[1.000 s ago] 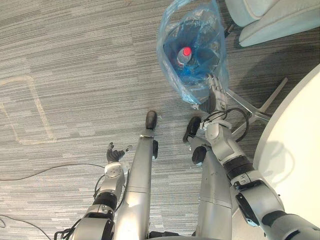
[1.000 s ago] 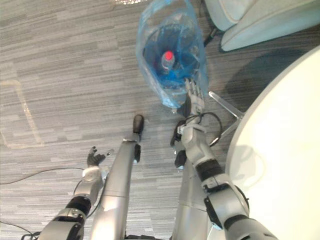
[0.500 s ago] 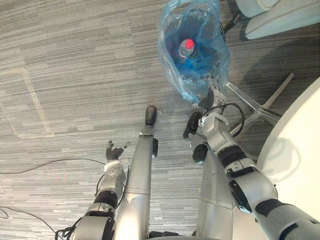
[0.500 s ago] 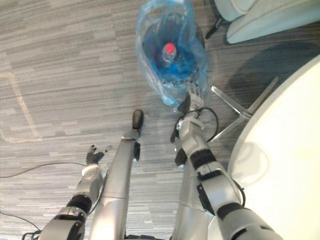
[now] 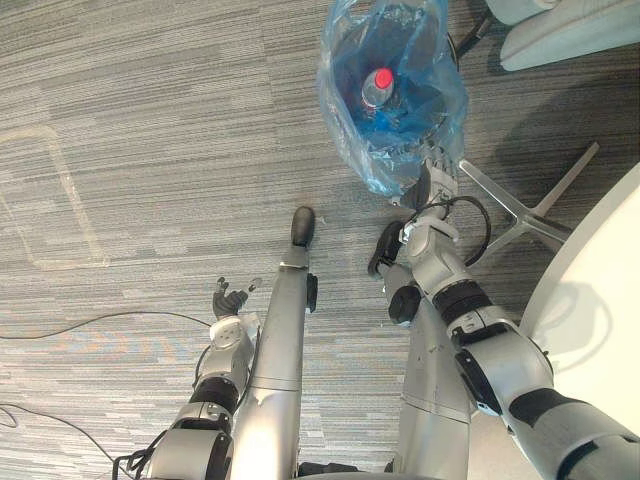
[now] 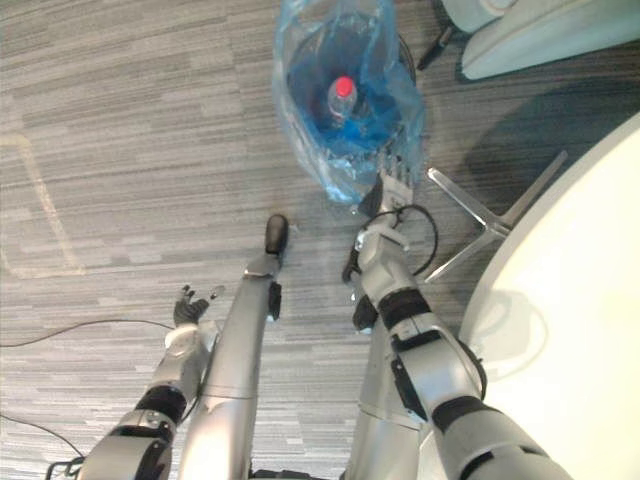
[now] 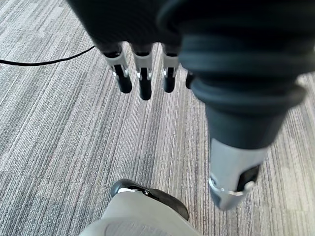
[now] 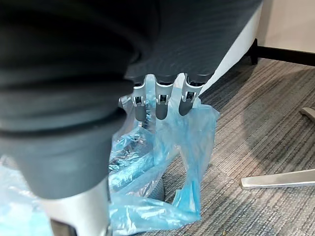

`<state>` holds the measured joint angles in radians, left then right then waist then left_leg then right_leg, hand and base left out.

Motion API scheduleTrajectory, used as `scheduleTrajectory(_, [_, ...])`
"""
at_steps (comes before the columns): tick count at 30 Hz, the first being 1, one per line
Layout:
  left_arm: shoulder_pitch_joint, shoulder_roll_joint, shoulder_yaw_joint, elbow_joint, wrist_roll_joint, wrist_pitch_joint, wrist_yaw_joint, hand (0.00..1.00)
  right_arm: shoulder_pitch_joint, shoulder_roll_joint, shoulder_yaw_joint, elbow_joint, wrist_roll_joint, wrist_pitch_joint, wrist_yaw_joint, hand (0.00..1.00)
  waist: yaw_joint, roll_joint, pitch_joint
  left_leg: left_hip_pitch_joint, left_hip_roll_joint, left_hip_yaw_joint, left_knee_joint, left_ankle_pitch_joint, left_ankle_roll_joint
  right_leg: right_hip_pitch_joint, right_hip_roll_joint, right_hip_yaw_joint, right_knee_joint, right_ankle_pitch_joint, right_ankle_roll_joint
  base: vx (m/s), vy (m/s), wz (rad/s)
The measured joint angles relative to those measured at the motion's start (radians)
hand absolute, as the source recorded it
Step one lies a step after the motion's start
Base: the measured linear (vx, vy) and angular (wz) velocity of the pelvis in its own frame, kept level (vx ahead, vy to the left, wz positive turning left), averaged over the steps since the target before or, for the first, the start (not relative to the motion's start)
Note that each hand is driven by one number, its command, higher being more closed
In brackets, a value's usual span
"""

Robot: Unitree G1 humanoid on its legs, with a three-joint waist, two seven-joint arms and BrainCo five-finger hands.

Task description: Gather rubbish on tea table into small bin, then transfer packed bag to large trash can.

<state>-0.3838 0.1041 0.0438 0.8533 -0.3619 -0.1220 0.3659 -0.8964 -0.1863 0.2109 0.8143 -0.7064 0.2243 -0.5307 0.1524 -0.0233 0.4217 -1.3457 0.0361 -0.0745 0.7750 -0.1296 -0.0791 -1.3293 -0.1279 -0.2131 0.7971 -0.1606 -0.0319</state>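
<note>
Blue bag (image 5: 392,110) is sitting on the carpet at abt 12–1 o'clock from the robot, mouth gaping up, w/ a red-capped bottle (image 5: 381,78) lying inside. A dark round form, prob the small bin (image 5: 415,50), is showing through the film. Vs 1 s ago the whole view is sliding, w/ the table edge drifting off to 3 o'clock, so that is the camera shifting, not the things. Bag & bottle aren't moving on the floor. What is changing: the right hand (image 5: 437,170) is creeping a bit further onto the bag's near side, at the bag's 5 o'clock edge. My read: gathering is looking done, and the robot is now working on getting hold of the packed bag. Lift-out & the carry to the large can are not yet begun. In the right wrist view the fingers (image 8: 160,105) are hanging nearly straight, tips lying on or just at the blue film. The thumb is standing apart, so nothing is being pinched or held. Left hand (image 5: 228,300) is dangling relaxed & unclenched at 8 o'clock, well apart from the bag, holding nothing. White table (image 5: 600,300) is lying at 4 o'clock. A pale chair (image 5: 560,30) is at 1–2 o'clock, one silver base leg (image 5: 520,210) reaching in near the right hand.
</note>
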Motion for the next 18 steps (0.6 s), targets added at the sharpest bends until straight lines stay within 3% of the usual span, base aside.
scheduleTrajectory(17, [-0.017,-0.013,0.019,0.0,-0.017,0.001,-0.001,0.0,0.028,0.072,0.087,-0.054,-0.04,-0.01,0.011,0.0,0.01,0.001,0.0,-0.016,-0.001,-0.021,0.007,-0.001,0.002,0.0,0.0,-0.022,0.0,-0.003,-0.004,0.0,-0.003,0.01])
scheduleTrajectory(18, [-0.017,-0.014,0.019,0.001,-0.021,0.001,-0.001,0.0,0.026,0.074,0.086,-0.052,-0.04,-0.01,0.012,1.0,0.01,0.001,0.0,-0.017,-0.001,-0.024,0.006,-0.001,0.001,0.0,-0.001,-0.025,0.001,-0.004,-0.006,-0.02,-0.03,0.08])
